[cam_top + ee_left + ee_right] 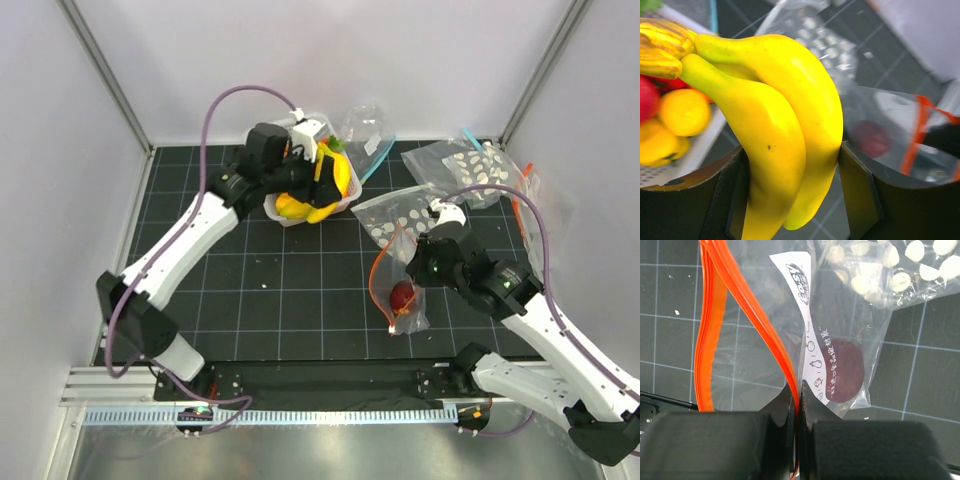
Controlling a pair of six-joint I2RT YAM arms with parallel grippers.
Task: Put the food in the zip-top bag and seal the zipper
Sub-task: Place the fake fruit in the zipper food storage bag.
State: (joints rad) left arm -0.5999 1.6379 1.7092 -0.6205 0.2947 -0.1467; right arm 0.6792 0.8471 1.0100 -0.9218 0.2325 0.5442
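Left gripper [792, 165] clamps the banana bunch [785, 100]; right gripper [797, 400] pinches the zipper [703, 350].

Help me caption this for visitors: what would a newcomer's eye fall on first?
The bright yellow bananas gripped in the left pincer, beside the fruit tray at the table's back. Then the orange zipper of the clear bag, pinched by the right pincer at front right, with a maroon fruit inside.

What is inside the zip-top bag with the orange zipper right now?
One dark maroon round fruit lies near the bottom of the zip-top bag. The white label covers its left edge, so anything behind that strip cannot be seen.
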